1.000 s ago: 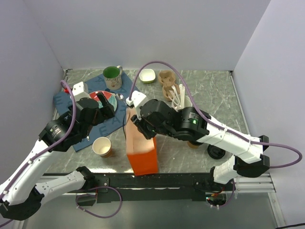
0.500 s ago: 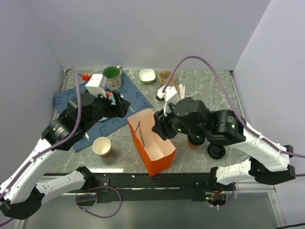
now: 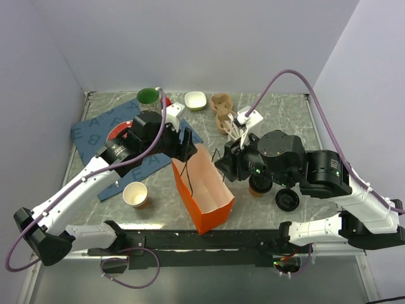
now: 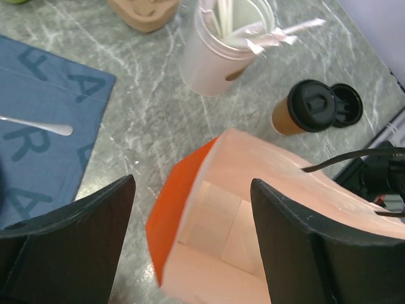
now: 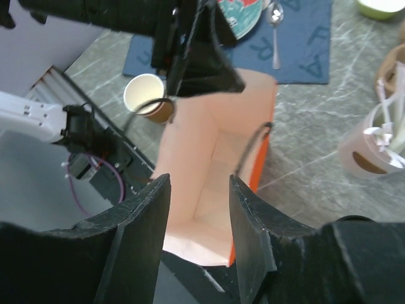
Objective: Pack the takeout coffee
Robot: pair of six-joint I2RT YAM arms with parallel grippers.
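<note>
The takeout coffee (image 4: 309,107), a brown paper cup with a black lid, stands right of the orange paper bag (image 3: 204,190); in the top view my right arm hides a small part of the takeout coffee (image 3: 257,187). My left gripper (image 4: 190,234) hangs open over the bag's (image 4: 247,215) far end, one finger outside its orange wall. At the bag's right rim, my right gripper (image 3: 223,163) is open above the pale inside of the bag (image 5: 212,171), with nothing between the jaws of the right gripper (image 5: 199,221).
A loose black lid (image 3: 286,199) lies beside the coffee. A lidless paper cup (image 3: 136,195) stands left of the bag. A straw holder (image 4: 221,47), cup carrier (image 3: 221,109), white bowl (image 3: 195,99), green mug (image 3: 149,98) and blue mat (image 3: 95,130) with a red plate fill the back.
My left gripper swung from the plate to the bag's far end. My right gripper widened and drew back to the right. The bag turned and now stands with its mouth open.
</note>
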